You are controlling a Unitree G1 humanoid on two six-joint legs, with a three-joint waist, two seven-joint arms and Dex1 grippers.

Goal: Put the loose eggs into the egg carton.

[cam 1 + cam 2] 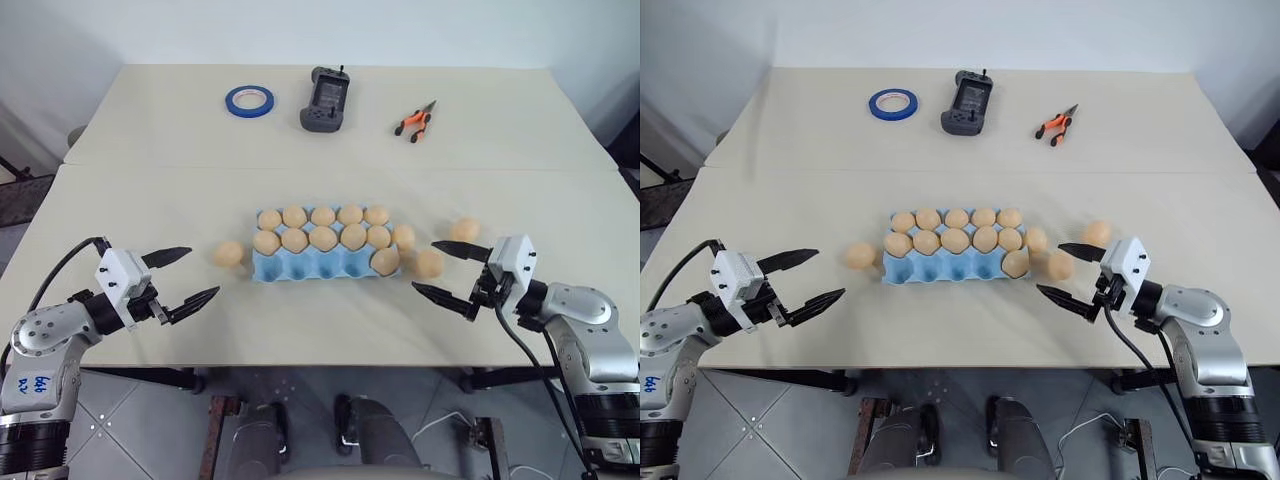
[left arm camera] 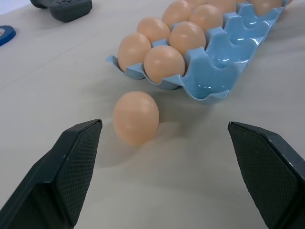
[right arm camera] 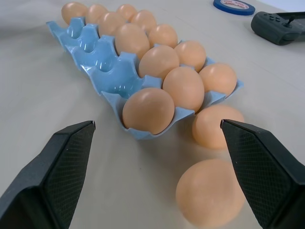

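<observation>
Left gripper (image 1: 192, 275) hangs over the near left part of the table (image 1: 120, 190), jaws spread wide, nothing between them, touching nothing; it points toward the egg carton (image 1: 300, 268). Right gripper (image 1: 438, 269) mirrors it on the near right, jaws likewise spread wide and empty, aimed at the carton's right end. The light-blue carton lies flat at the table's middle. Its far row and middle row are full of tan eggs (image 1: 323, 238); in the near row one egg (image 1: 385, 262) sits in the cup at the right end, and the other near cups are bare blue. Loose eggs on the tabletop: one egg (image 1: 228, 253) just left of the carton, apart from its edge, lying in line with the left gripper's open jaws in the left wrist view; three on the right. Of these, one (image 1: 403, 237) lies against the carton's right edge, one (image 1: 429, 262) just beside it and closest to the right gripper's fingers (image 1: 455, 250), one (image 1: 464, 230) a little farther right and back. Along the far side of the table, well apart from the carton: a blue tape ring (image 1: 249, 100), a dark grey handheld controller (image 1: 325, 100), and orange-handled pliers (image 1: 415, 122). Nothing lies between either gripper and its nearest loose egg.
</observation>
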